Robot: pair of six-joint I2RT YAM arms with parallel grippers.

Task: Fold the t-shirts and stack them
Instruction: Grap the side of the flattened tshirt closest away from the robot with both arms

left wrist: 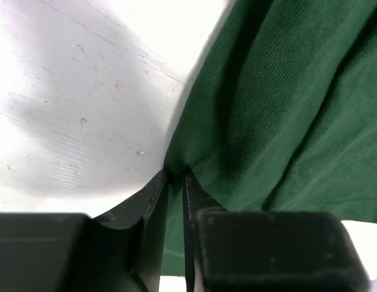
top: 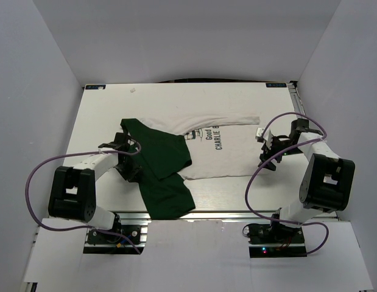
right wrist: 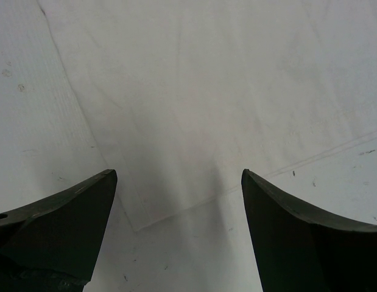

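Observation:
The t-shirt (top: 228, 155) lies spread on the table, white body with black print, its dark green sleeves (top: 161, 152) folded over on the left. My left gripper (top: 128, 146) sits at the left edge of the green cloth. In the left wrist view its fingers (left wrist: 174, 175) stand narrowly apart, pinching the edge of the green sleeve (left wrist: 285, 103). My right gripper (top: 265, 148) hovers at the shirt's right edge. In the right wrist view it stands wide open (right wrist: 179, 176) over a white corner of cloth (right wrist: 194, 121), with nothing between its fingers.
The white table (top: 103, 115) is walled in by white panels on three sides. A metal rail (top: 218, 214) runs along the near edge, by both arm bases. Purple cables (top: 39, 176) loop beside each arm.

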